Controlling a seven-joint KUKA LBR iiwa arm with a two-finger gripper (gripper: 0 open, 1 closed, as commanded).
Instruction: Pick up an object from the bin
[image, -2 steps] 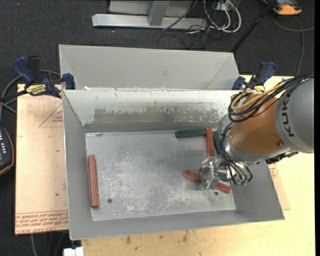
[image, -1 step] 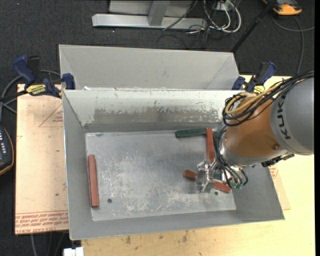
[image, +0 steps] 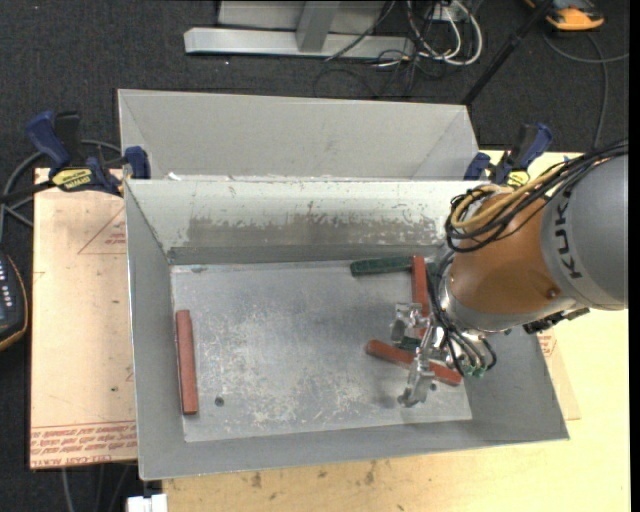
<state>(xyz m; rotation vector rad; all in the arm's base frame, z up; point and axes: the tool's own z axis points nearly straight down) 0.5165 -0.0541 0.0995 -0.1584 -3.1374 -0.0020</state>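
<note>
Arm (image: 590, 240) comes in over the bin's (image: 300, 440) right wall, grey last link angled down twd the floor. Orange cover (image: 495, 285) sits at the wrist w/ a bundle of cables (image: 490, 210) looped on top. Wrist is bent so the gripper (image: 414, 385) points down and a bit twd the near edge. It sits low over the floor in the bin's right half, closer to the near-right corner than the far-right one.

Directly under it is a short red stick (image: 384, 350), flat and slanted. One end pokes out twd bin centre, the other shows on the right-wall side, and gripper metalwork crosses its middle. Can't tell how wide the gripper is or whether it has hold of the stick; tip area is too cluttered.

Another red stick (image: 419, 285) lies just behind, running far-to-near, partly hidden by the gripper and its cables. Dark green stick (image: 380, 267) lies at the foot of the far wall, its end close to that one. Long red-brown bar (image: 185, 360) lies along the left wall, well apart from the rest.
</note>
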